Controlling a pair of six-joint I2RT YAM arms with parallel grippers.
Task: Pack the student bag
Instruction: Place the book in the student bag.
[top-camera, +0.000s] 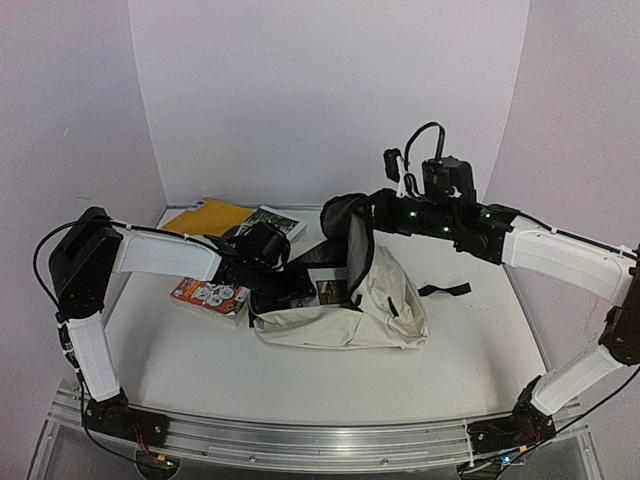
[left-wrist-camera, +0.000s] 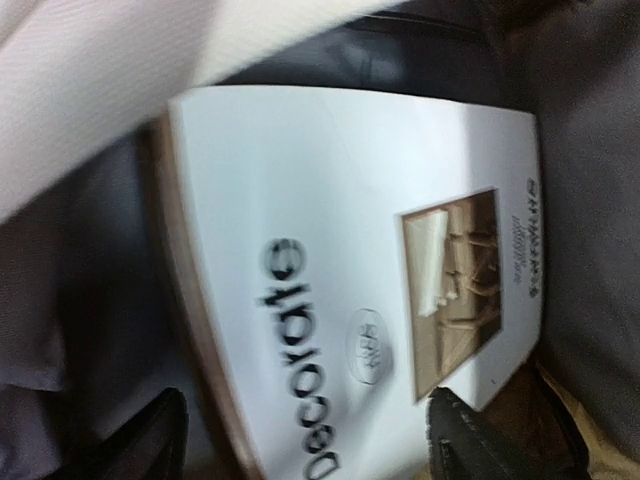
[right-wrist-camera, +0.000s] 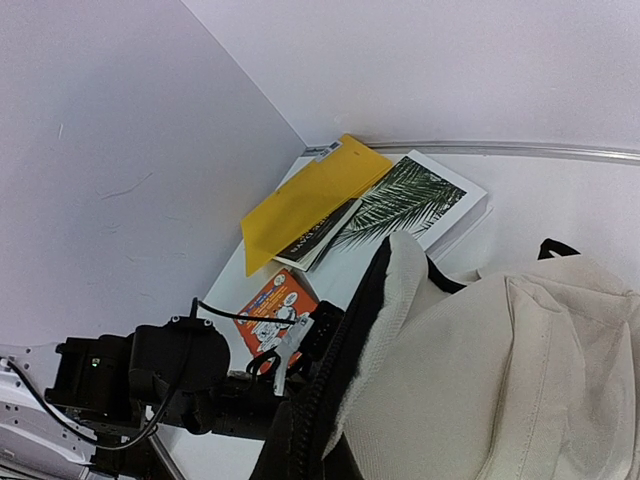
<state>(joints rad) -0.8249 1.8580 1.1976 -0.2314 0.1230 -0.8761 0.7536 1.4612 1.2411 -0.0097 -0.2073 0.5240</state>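
The cream student bag (top-camera: 385, 310) lies on its side mid-table, its mouth facing left. My right gripper (top-camera: 352, 215) is shut on the bag's black zippered rim (right-wrist-camera: 345, 370) and holds the flap up; its fingers are mostly hidden by the fabric in the right wrist view. My left gripper (top-camera: 285, 285) reaches into the mouth. In the left wrist view its fingers (left-wrist-camera: 500, 440) stand wide apart and open, over a white "decorate" book (left-wrist-camera: 350, 250) lying against the dark grey lining (left-wrist-camera: 590, 250). The book also shows in the top view (top-camera: 330, 283).
A yellow envelope (top-camera: 208, 217) (right-wrist-camera: 300, 200) and a palm-leaf book (top-camera: 278, 222) (right-wrist-camera: 415, 200) lie at the back left. An orange picture book (top-camera: 208, 295) (right-wrist-camera: 275, 305) lies under my left arm (right-wrist-camera: 130, 380). A black strap (top-camera: 445, 290) trails right of the bag.
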